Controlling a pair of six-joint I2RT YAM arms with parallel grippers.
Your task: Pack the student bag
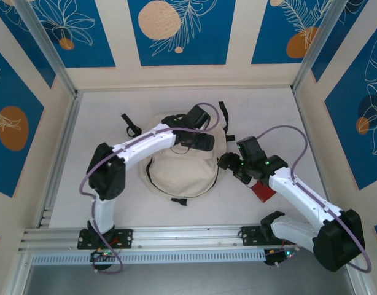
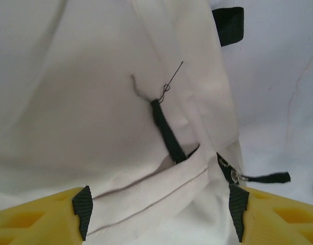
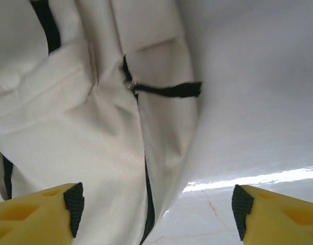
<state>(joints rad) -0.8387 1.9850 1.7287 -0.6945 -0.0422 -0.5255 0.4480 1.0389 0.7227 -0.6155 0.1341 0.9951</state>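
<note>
Student bag (image 1: 176, 175) on desk (image 1: 268, 110); left gripper (image 2: 159, 217) spread over its 1 o'clock part (zip pull (image 2: 266, 177) beside it); right gripper (image 3: 156, 209) spread, 3 o'clock edge.

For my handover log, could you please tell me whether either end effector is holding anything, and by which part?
Nothing is held: the left end effector and right end effector both stand open at the student bag.

Count, top view:
- Bag (image 1: 179, 175): one, at centre.
- Arms: two, left arm (image 1: 139, 144) and right arm (image 1: 299, 196).
- Grippers: two, left gripper (image 1: 204, 142) and right gripper (image 1: 228, 163).
- Red item (image 1: 262, 192): one, right of centre.

Left wrist view:
- Pull tabs (image 2: 166, 130): two, the second pull tab (image 2: 263, 177) at lower right.
- Fingers (image 2: 39, 219): two.
</note>
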